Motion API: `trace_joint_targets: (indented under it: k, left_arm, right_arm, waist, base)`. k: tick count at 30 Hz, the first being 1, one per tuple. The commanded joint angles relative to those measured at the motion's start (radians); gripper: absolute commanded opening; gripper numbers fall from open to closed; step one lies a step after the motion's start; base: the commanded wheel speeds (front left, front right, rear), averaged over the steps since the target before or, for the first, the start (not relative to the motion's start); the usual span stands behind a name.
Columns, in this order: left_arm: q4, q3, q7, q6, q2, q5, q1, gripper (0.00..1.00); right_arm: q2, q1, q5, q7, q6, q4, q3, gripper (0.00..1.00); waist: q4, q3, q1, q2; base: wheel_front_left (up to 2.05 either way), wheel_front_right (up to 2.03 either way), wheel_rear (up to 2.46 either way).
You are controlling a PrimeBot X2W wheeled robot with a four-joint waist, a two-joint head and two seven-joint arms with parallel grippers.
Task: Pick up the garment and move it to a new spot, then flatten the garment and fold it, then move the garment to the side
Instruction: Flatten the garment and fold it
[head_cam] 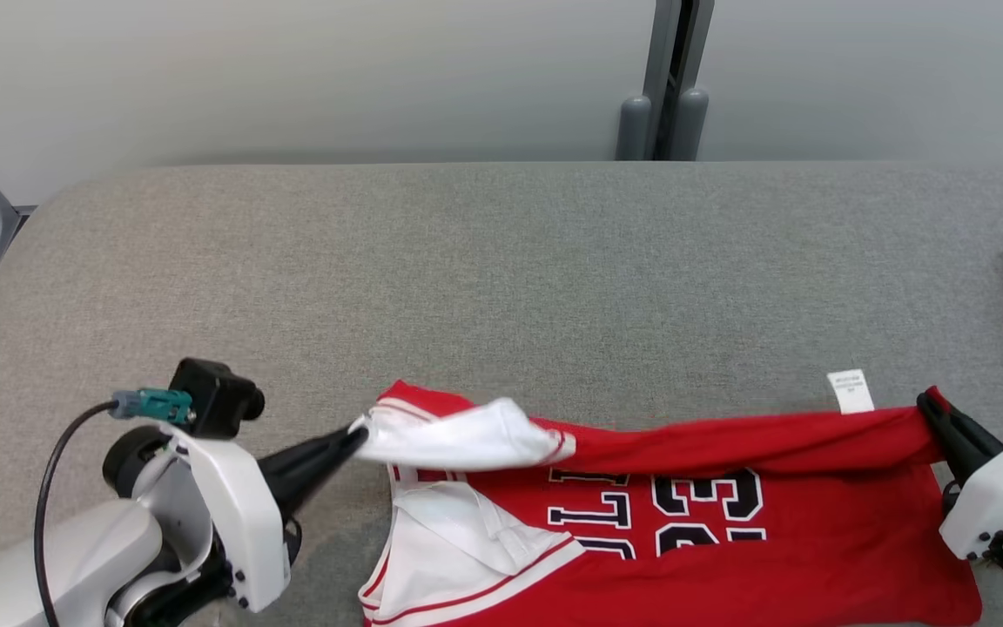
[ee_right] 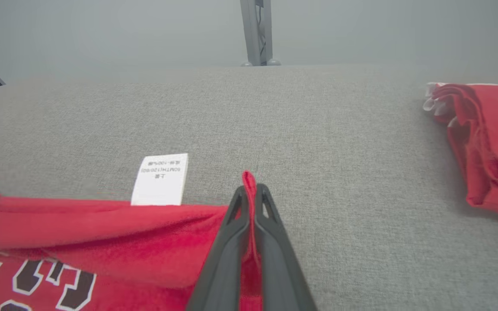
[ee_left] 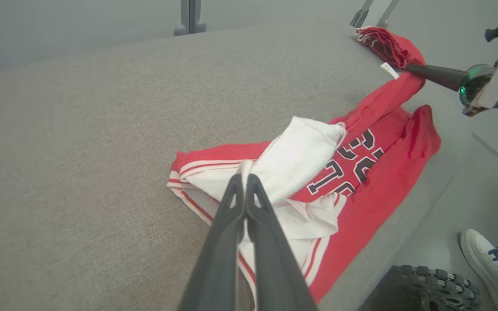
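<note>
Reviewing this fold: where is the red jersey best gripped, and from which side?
Likely best at the two ends of its lifted edge: the white shoulder end from the robot's left, the red hem corner beside the label from its right. The jersey lies sideways, those ends pointing outward; left gripper and right gripper are shut there.

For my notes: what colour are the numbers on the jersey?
Black with white outlines on the red jersey; head view shows it best.

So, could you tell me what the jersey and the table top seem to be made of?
The jersey: soft matte fabric, probably a synthetic knit; it drapes and creases. The table top: grey woven cloth, possibly over padding; coarse weave shows, corners rounded.
</note>
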Motion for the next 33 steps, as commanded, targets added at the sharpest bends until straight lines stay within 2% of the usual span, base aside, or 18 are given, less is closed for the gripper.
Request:
trace_joint_targets:
  k: [1,9,18,24,33]
  left_arm:
    - [-0.013,0.001,0.011,-0.002,0.013,-0.006,0.013,0.00]
    - [-0.106,-0.008,0.101,-0.002,0.046,-0.011,0.067,0.00]
    - [-0.127,-0.012,0.149,-0.001,0.034,0.008,0.091,0.00]
    - [-0.131,-0.014,0.201,-0.012,0.035,0.003,0.108,0.00]
    - [-0.113,-0.014,0.232,-0.024,0.015,0.015,0.140,0.00]
  right_arm:
    - [-0.012,0.009,0.011,-0.005,0.000,-0.008,0.004,0.00]
    - [-0.059,0.034,0.055,-0.002,0.000,-0.068,0.083,0.00]
    - [-0.102,-0.004,0.097,-0.002,0.000,-0.095,0.154,0.00]
    - [-0.118,-0.023,0.082,-0.005,0.000,-0.122,0.177,0.00]
    - [-0.190,0.003,0.098,-0.003,0.000,-0.210,0.252,0.00]
  waist:
    - [0.001,-0.003,0.0000,-0.0001]
    - [0.004,-0.013,0.0000,-0.0001]
    - [-0.006,-0.001,0.0000,-0.0001]
    - [-0.012,0.008,0.0000,-0.0001]
    - [-0.023,0.003,0.0000,-0.0001]
  base:
    - [0.00,0.00,0.00]
    - [0.00,0.00,0.00]
    - [0.00,0.00,0.00]
    - [0.00,0.00,0.00]
    - [0.00,0.00,0.00]
